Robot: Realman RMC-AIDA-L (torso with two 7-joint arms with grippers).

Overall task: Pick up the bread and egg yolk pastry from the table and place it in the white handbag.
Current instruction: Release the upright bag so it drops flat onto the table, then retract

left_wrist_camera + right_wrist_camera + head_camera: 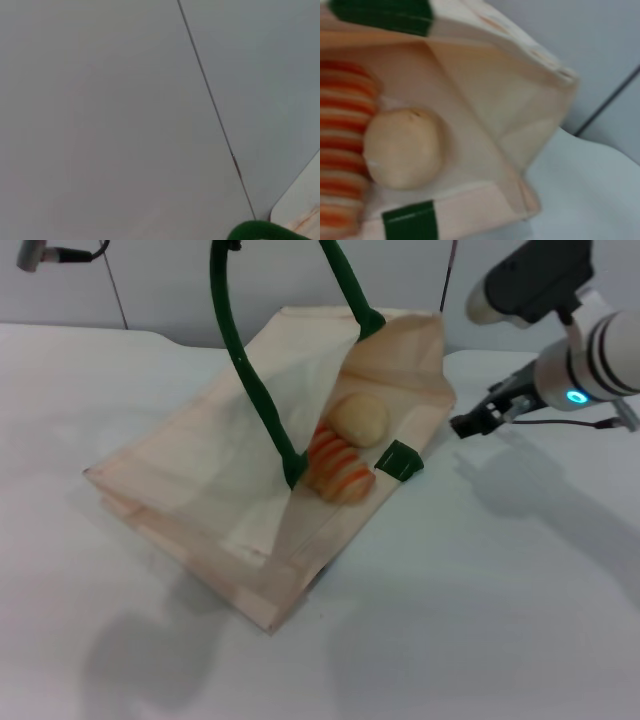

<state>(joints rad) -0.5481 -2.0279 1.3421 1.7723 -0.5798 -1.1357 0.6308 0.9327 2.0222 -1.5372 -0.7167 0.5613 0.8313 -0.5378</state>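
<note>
Bread and egg yolk pastry both lie touching inside the open mouth of the white handbag on the surface. Right gripper sits just beside the bag; whether its fingers are apart I cannot tell. Best to draw clear without snagging the green handle, held up out of view, presumably by the left arm.

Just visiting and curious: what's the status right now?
Right gripper beside the white handbag, holding nothing. Left gripper out of view. Bread and egg yolk pastry both inside the bag's mouth, touching. Nothing in the way.
</note>
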